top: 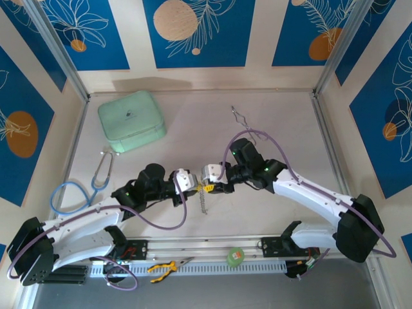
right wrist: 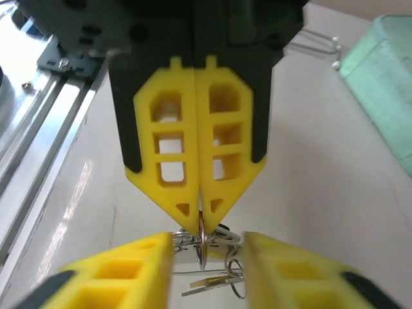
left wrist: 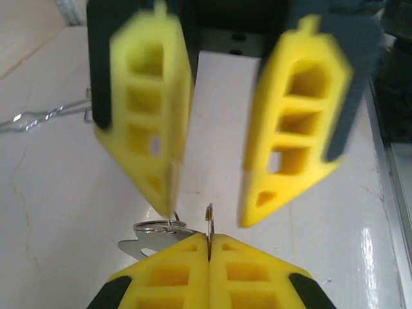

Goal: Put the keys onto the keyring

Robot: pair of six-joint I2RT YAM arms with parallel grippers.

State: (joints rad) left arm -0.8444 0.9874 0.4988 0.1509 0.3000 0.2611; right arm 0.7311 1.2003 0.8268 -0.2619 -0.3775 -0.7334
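My left gripper [left wrist: 209, 251] is clamped fully closed on the thin edge of the keyring [right wrist: 202, 248], which stands upright between its yellow fingertips. My right gripper [left wrist: 210, 215] faces it tip to tip, its yellow fingers spread to either side of the ring and gripping nothing. A flat metal key blade [right wrist: 203, 286] and smaller wire loops hang beside the ring; I cannot tell the key's head colour. From above, both arms bend inward and meet at the centre of the frame, with the link chain [top: 205, 205] hanging just below the grippers. At the upper left sits a closed mint-green zip case [top: 132, 120]; its dark logo is too small to read. A blue-tubed stethoscope [top: 80, 192] lies at the left, with yellow-handled pliers [top: 162, 267] and a green tape roll [top: 236, 257] along the bottom.
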